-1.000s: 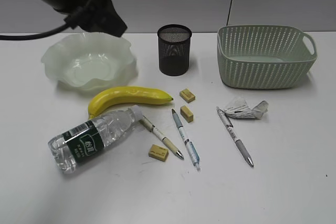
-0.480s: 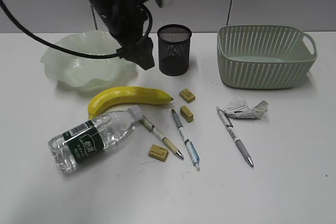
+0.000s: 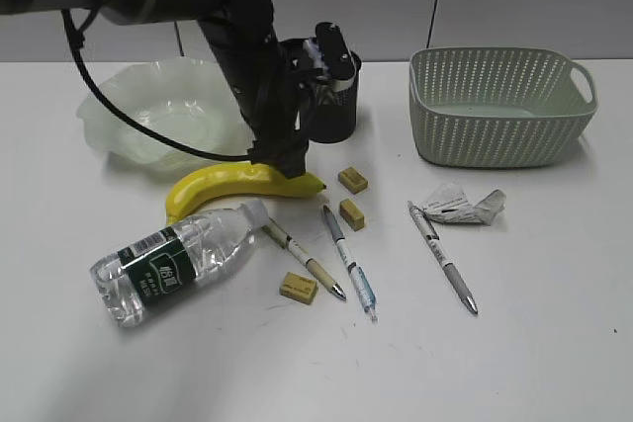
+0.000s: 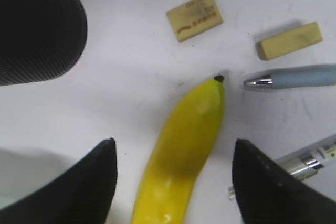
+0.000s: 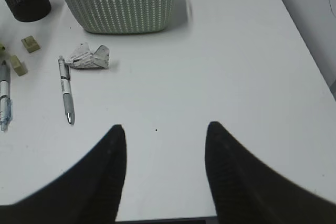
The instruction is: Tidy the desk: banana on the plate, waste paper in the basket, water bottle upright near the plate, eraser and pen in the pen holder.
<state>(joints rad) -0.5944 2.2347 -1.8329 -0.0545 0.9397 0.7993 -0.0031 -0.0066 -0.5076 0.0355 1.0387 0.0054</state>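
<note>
The yellow banana (image 3: 227, 185) lies on the white desk (image 3: 554, 343) in front of the wavy-rimmed plate (image 3: 148, 116). My left gripper (image 3: 282, 160) is low over the banana's dark-tipped end. In the left wrist view this gripper (image 4: 174, 150) is open, one finger on each side of the banana (image 4: 191, 129), not touching it. The water bottle (image 3: 178, 259) lies on its side. Waste paper (image 3: 460, 205) sits before the basket (image 3: 499, 106). Three erasers (image 3: 353, 180) and three pens (image 3: 349, 262) lie loose. The pen holder (image 3: 341, 111) is partly behind the arm. My right gripper (image 5: 165, 129) is open over bare desk.
The left arm and its cable reach over the plate's right rim. In the right wrist view the basket (image 5: 119, 1), the waste paper (image 5: 89, 57) and a pen (image 5: 65, 90) lie far ahead, and the desk's right edge (image 5: 315, 66) is close.
The left arm swung from the back left above the plate, right and down, to the banana. Its jaws opened slightly wider. Nothing on the desk has moved.
</note>
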